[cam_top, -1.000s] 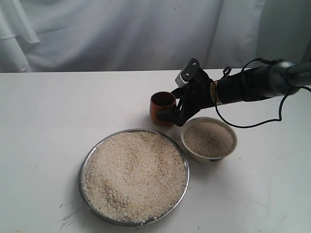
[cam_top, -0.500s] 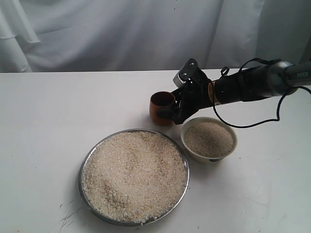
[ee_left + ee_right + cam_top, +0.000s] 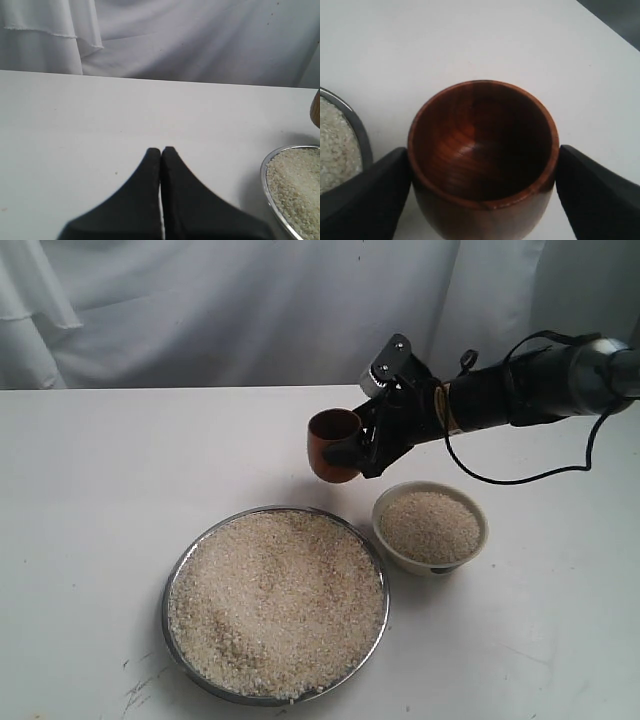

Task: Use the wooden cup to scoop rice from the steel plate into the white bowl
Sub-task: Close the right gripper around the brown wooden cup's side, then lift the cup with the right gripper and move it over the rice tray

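Rice (image 3: 275, 600) fills the steel plate (image 3: 167, 605) at the front of the desk (image 3: 100, 490). The left fingers (image 3: 150, 200) are pressed together on nothing, off to one side. The right fingers (image 3: 365, 200) hold the empty wooden cup (image 3: 333, 445) by its sides, in the air just behind the plate's right edge, so that arm is nearer. The white bowl (image 3: 410, 558) sits just right, with rice inside.

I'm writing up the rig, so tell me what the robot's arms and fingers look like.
The right arm is a black tube turning silver-grey farther back, with a tan band near the wrist, a thin black cable looping beneath and a small grey block on top. Both the right fingers and the left fingers are matte black tapered wedges.
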Robot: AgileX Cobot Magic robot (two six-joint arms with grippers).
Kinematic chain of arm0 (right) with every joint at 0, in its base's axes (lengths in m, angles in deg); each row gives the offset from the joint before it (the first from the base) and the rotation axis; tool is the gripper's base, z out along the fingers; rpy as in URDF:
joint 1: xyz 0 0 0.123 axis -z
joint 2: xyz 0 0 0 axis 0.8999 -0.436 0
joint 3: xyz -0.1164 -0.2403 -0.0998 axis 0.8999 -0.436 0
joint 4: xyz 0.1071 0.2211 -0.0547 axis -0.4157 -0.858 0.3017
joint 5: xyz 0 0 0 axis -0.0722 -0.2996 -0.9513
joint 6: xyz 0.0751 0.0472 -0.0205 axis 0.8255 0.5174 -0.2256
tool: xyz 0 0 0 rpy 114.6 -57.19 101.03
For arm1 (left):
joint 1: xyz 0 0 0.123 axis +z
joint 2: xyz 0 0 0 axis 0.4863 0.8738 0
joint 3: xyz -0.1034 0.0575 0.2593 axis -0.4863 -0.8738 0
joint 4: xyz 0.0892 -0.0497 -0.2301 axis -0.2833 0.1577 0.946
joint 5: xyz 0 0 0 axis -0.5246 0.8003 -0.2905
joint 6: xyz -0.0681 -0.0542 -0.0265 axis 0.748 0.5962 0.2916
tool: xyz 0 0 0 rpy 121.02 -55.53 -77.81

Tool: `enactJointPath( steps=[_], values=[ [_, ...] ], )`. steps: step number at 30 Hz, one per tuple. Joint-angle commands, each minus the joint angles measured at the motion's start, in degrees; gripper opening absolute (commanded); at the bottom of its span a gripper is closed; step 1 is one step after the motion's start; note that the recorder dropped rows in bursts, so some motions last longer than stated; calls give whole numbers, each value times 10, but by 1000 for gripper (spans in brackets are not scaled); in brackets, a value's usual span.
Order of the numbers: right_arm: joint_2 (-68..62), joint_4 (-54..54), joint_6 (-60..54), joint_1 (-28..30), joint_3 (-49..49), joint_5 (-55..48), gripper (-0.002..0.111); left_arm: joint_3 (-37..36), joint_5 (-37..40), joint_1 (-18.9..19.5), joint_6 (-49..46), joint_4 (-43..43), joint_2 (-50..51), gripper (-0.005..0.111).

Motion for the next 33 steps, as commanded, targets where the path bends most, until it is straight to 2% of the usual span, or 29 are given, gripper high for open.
enactJointPath(
  steps=[1, 9, 19, 25, 33],
  values=[
    [28, -2, 21, -1, 2, 41, 0, -3, -4, -1, 2, 0, -3, 0],
    [103, -2, 25, -1, -27, 61, 0, -3, -4, -1, 2, 0, -3, 0],
    [261, -2, 47, -12, -213, 53, 0, -3, -4, -1, 2, 0, -3, 0],
    [266, -2, 67, -61, -222, 37, 0, -3, -4, -1, 2, 0, -3, 0],
    [266, -2, 65, -69, -222, -13, 0, -3, -4, -1, 2, 0, -3, 0]
  ],
)
